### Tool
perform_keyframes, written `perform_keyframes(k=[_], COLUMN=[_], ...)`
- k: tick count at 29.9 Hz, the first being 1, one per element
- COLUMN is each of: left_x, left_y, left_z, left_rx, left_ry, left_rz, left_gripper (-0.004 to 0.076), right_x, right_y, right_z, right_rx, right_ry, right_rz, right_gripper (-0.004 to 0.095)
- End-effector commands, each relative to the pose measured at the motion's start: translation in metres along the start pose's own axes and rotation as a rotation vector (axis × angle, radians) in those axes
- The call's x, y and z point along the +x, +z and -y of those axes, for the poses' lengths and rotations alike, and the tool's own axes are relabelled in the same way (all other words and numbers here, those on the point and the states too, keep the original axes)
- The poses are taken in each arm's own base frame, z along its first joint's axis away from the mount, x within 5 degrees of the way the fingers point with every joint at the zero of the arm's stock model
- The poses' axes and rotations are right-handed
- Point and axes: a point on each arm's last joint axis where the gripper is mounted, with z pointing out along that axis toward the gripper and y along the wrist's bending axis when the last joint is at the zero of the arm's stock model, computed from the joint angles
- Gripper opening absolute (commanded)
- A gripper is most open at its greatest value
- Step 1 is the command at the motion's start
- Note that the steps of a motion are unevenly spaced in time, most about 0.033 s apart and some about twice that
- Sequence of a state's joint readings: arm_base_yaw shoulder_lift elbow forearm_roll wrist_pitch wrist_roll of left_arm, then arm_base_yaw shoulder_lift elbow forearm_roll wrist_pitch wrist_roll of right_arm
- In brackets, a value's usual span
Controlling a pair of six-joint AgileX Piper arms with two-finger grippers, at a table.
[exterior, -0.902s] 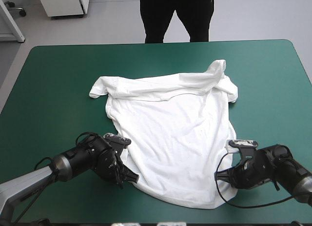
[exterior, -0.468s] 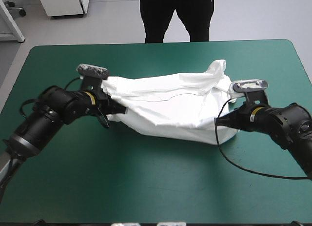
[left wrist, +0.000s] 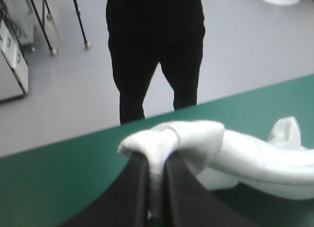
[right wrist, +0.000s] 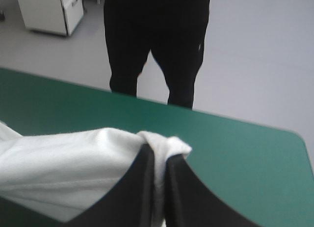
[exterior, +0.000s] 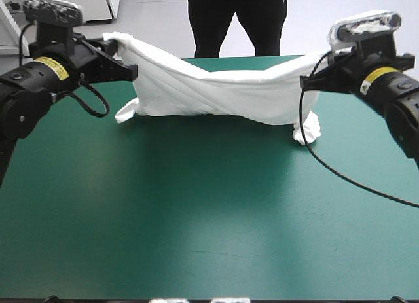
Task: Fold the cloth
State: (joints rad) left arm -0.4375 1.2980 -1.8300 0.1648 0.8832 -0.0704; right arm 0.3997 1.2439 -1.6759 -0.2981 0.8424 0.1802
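- Both ends of the T-shirt (exterior: 222, 93) are held up over the far half of the teal-green surface (exterior: 209, 211), and the cloth sags between them as a twisted band.
- The left pincer (left wrist: 156, 161) is all but closed, with a bunched white corner squeezed between its black fingers.
- The right pincer (right wrist: 159, 156) is likewise nearly closed on the opposite corner.
- The lowest folds at each end seem to touch the surface.

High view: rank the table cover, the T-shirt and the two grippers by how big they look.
1. teal-green table cover, fills most of the picture.
2. T-shirt, hanging stretched between the arms.
3. left gripper and right gripper: these look about alike, so I won't rank them.
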Motion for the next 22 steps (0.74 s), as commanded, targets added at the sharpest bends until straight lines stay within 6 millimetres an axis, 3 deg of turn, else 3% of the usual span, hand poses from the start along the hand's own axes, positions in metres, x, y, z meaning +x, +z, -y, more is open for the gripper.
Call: perform_keyframes(k=[1,5,9,16,22], left_x=[-0.043,-0.068,-0.087,-0.106,-0.116], left_y=[-0.046,-0.074,-0.101,-0.143,-0.176], left_z=[-0.006,-0.01,-0.013,-0.017,-0.017], left_rx=[-0.005,-0.005,-0.006,-0.011,0.028], left_ry=[0.004,-0.006,-0.013,-0.024,-0.022], left_rz=[0.299,0.494,0.658,0.87,0.997], left_gripper=[-0.0007,-0.0007,-0.0007,-0.0008,-0.0007], right_x=[-0.051,-0.084,-0.105,-0.124,-0.131], right_y=[-0.042,-0.075,-0.11,-0.16,-0.19], right_z=[0.011,0.019,0.026,0.034,0.035], right_rx=[0.024,0.061,0.079,0.069,0.022], right_ry=[-0.049,-0.103,-0.089,-0.055,-0.057], right_rz=[0.287,0.469,0.616,0.819,0.943], right_gripper=[-0.0017,-0.0017,-0.0017,-0.0017,-0.0017])
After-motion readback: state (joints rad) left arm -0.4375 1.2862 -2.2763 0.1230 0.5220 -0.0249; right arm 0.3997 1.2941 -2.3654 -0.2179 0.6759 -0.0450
